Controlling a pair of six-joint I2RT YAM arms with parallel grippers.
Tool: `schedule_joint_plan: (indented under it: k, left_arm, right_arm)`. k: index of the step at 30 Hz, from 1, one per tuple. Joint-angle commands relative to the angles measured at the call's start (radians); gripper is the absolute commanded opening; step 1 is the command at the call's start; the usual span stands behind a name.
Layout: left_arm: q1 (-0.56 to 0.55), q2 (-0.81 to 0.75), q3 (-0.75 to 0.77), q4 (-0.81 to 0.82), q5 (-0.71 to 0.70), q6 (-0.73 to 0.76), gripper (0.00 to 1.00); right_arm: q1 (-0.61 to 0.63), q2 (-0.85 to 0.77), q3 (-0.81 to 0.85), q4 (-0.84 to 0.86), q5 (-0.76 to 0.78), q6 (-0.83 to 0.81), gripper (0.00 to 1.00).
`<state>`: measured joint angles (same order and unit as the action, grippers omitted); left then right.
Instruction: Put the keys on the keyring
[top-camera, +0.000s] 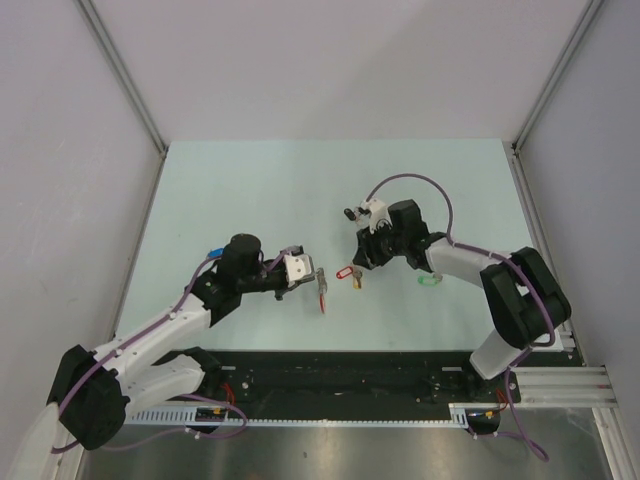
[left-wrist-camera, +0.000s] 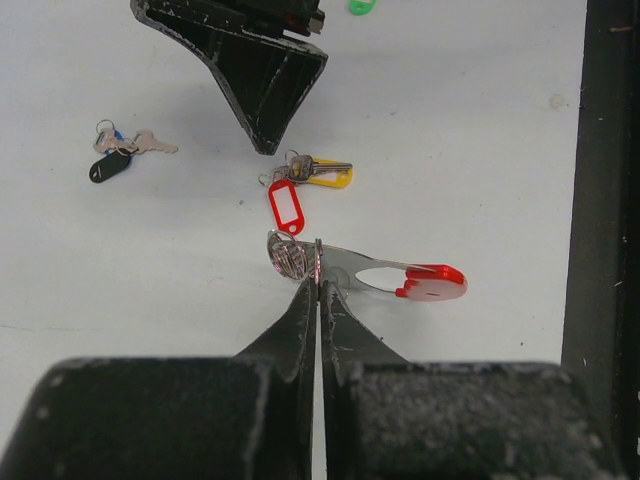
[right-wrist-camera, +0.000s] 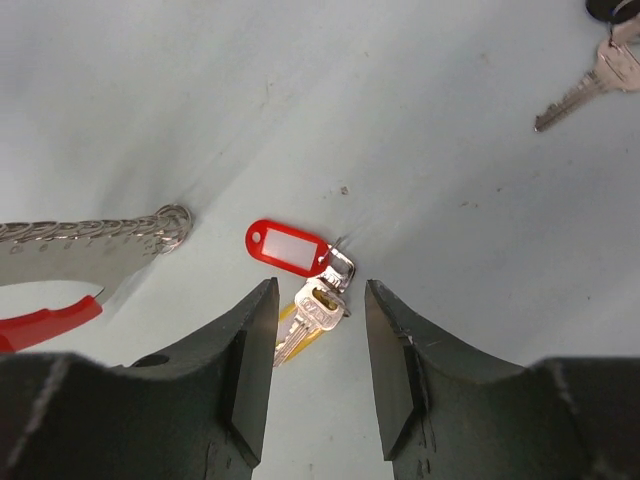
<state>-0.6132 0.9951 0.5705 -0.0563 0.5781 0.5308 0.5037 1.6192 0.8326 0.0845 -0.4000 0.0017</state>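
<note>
My left gripper (left-wrist-camera: 318, 272) is shut on the keyring (left-wrist-camera: 350, 268), pinching its metal just beside the pale scalloped part (left-wrist-camera: 287, 255); the red band (left-wrist-camera: 432, 283) sticks out to the right. In the top view the left gripper (top-camera: 318, 275) holds the keyring (top-camera: 322, 298) at the table's middle. A pair of keys with a red tag (right-wrist-camera: 288, 246) and a yellow tag (right-wrist-camera: 285, 345) lies on the table. My right gripper (right-wrist-camera: 320, 290) is open, with its fingers on either side of the silver key (right-wrist-camera: 322, 305). In the top view it (top-camera: 358, 264) is just right of the keyring.
Another key bunch with black and blue tags (left-wrist-camera: 110, 165) lies to the left in the left wrist view. A green tag (top-camera: 428, 279) lies right of the right gripper, and a blue tag (top-camera: 213, 254) shows by the left arm. A dark rail (top-camera: 350, 375) runs along the near edge.
</note>
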Motion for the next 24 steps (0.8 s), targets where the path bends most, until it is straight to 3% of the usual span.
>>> schedule_joint_plan:
  k: [1,5,24]
  left_arm:
    - [0.0,0.014,0.028,-0.056,-0.008,-0.006,0.0]
    - [0.0,0.016,0.028,-0.057,-0.006,-0.006,0.0]
    - [0.0,0.03,0.037,-0.071,0.005,-0.006,0.0]
  right_arm:
    - [-0.027,0.042,0.106,-0.189,-0.137,-0.175,0.45]
    - [-0.028,0.1,0.181,-0.328,-0.102,-0.256,0.46]
    - [0.002,0.217,0.319,-0.477,-0.155,-0.468,0.45]
